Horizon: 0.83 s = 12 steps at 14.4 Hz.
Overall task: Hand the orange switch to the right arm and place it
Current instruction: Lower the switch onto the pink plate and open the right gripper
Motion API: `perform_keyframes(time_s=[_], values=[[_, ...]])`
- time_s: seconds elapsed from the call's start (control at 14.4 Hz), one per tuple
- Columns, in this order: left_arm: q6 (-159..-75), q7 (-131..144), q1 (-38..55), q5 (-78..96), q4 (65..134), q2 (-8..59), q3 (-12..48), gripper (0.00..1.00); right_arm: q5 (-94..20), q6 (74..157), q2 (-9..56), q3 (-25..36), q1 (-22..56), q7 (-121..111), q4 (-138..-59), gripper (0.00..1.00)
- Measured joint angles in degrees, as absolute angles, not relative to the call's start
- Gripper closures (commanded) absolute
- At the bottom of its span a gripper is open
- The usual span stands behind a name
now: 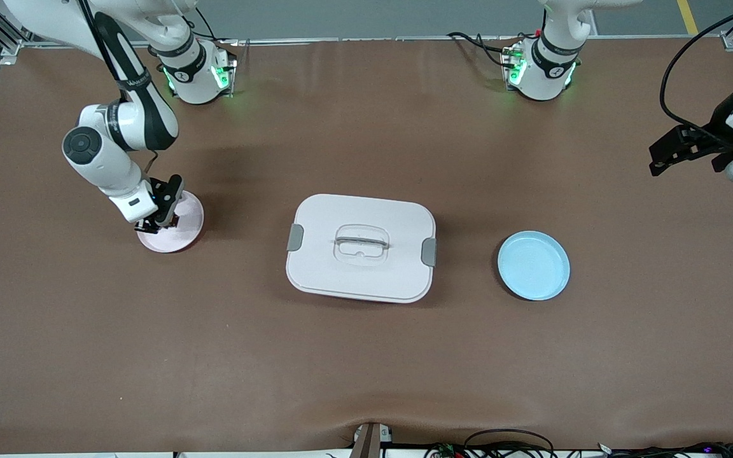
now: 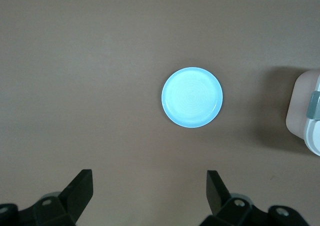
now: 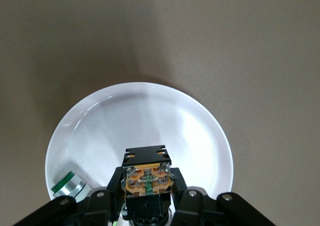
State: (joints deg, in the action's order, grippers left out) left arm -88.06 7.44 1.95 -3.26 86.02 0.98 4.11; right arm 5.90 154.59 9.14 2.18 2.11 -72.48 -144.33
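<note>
The orange switch (image 3: pixel 147 178) is a small black block with an orange-copper face, clamped between the fingers of my right gripper (image 3: pixel 148 192). That gripper (image 1: pixel 158 222) is shut on it low over a pale round plate (image 1: pixel 189 219) at the right arm's end of the table. Whether the switch touches the plate (image 3: pixel 150 113) I cannot tell. My left gripper (image 1: pixel 659 159) hangs high over the left arm's end of the table, open and holding nothing (image 2: pixel 148 178).
A small green-and-white part (image 3: pixel 67 185) lies on the pale plate near its rim. A white lidded box (image 1: pixel 361 248) with a handle sits mid-table. A light blue plate (image 1: pixel 533 265) lies between the box and the left arm's end, below the left wrist camera (image 2: pixel 192 97).
</note>
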Motion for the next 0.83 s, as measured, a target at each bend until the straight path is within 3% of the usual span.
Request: perform_keyframes(time_s=[0.69, 0.83], values=[[-88.07, 7.43, 1.97, -3.26, 86.40, 0.98, 4.12, 0.00, 5.91, 162.51, 14.68, 2.17, 2.11, -73.60, -144.76, 1.00], [-88.07, 7.43, 1.97, -3.26, 86.40, 0.98, 4.11, 0.00, 5.91, 162.60, 14.86, 2.17, 2.11, -73.61, -144.75, 0.92]])
